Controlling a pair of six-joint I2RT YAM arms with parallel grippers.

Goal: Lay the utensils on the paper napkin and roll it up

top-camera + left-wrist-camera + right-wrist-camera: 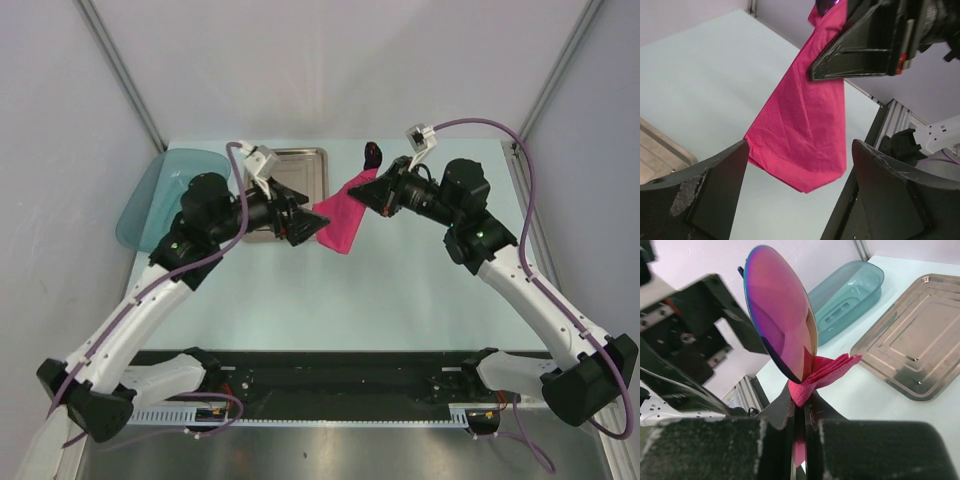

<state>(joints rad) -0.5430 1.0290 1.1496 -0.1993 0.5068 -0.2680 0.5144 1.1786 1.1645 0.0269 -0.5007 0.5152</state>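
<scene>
The magenta paper napkin point(338, 222) hangs bunched and slanted above the table, its lower tip free point(805, 135). My right gripper point(368, 190) is shut on its upper end point(826, 371), jaws pressed together point(801, 402). A glossy spoon bowl point(782, 315) of the utensils sticks up out of the wrapped paper point(373, 153); its handle is hidden inside. My left gripper point(312, 228) is open, its two fingers point(722, 175) spread either side of the napkin's lower end without touching it point(797, 172). The right gripper point(860, 50) shows above in the left wrist view.
A rectangular steel tray point(300, 160) lies on the table behind the left gripper, also in the wrist views point(910, 350) point(660, 150). A teal translucent dish point(150, 200) point(850, 295) sits at the far left edge. Aluminium posts stand at both back corners.
</scene>
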